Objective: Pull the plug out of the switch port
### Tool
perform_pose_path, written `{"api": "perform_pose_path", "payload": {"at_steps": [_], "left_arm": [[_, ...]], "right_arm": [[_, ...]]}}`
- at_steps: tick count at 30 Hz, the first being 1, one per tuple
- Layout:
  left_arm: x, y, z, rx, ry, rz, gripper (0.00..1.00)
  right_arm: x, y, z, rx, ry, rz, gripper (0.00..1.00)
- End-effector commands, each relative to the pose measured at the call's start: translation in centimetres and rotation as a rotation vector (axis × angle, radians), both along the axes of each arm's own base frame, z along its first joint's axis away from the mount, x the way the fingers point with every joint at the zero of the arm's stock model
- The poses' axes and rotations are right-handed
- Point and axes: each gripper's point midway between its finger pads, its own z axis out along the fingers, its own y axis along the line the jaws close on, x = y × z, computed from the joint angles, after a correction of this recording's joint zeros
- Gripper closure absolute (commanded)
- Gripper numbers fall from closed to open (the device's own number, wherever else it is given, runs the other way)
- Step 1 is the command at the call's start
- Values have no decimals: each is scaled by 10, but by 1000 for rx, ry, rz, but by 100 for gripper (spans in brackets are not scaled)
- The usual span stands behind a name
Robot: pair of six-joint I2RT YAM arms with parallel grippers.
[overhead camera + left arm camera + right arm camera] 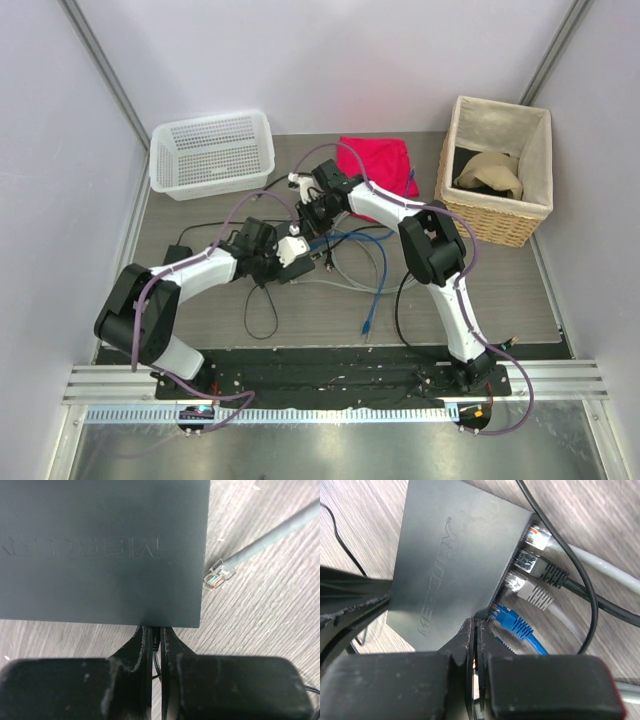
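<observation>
The switch point(100, 550) is a flat black box marked MERCURY; it also shows in the right wrist view point(455, 555). In the top view both grippers hide most of it. My left gripper point(157, 636) is shut on a thin black plug point(158, 639) at the switch's edge, opposite the sockets. My right gripper point(478, 630) is shut, its tips on the switch corner beside a blue plug point(512, 621). White point(529, 589), black point(540, 569) and clear point(538, 535) plugs sit at the other sockets. In the top view the left gripper point(296, 260) and right gripper point(315, 225) meet mid-table.
A loose clear plug on a grey cable point(216, 575) lies beside the switch's short side. A white basket point(213, 150), a red cloth point(378, 160) and a wicker basket point(497, 165) stand at the back. Blue point(375, 285) and black point(262, 315) cables trail forward.
</observation>
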Motion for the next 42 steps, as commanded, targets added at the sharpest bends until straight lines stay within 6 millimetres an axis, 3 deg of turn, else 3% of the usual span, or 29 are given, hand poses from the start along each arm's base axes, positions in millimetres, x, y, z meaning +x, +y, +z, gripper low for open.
{"api": "perform_pose_path", "payload": {"at_steps": [1, 4, 5, 8, 14, 19, 22, 27, 32, 37, 42], "left_arm": [[14, -11, 13, -82, -33, 150, 100], [5, -14, 13, -124, 6, 195, 100], [1, -15, 10, -136, 21, 198, 100], [-6, -15, 6, -150, 44, 204, 100], [-3, -16, 3, -142, 27, 177, 100], [3, -21, 8, -154, 19, 171, 100], [6, -22, 9, -156, 16, 169, 100], [6, -22, 7, -143, 22, 155, 100], [9, -24, 10, -149, 10, 152, 100], [10, -20, 10, -128, 3, 149, 100], [13, -11, 7, -76, -32, 143, 100]], "right_arm": [[-24, 23, -39, -51, 42, 41, 99], [-20, 36, -12, 28, 14, 62, 99], [-24, 43, 4, 87, 18, 94, 99], [-37, 52, 26, 181, 37, 169, 99], [-51, 57, 25, 232, 91, 247, 99], [-59, 59, 48, 311, 100, 314, 99], [-64, 57, 47, 346, 146, 339, 99], [-58, 58, 57, 351, 135, 334, 99], [-49, 51, 20, 206, 211, 248, 99], [-34, 28, -42, -14, 209, 77, 99], [-24, 8, -75, -154, 207, -36, 99]]}}
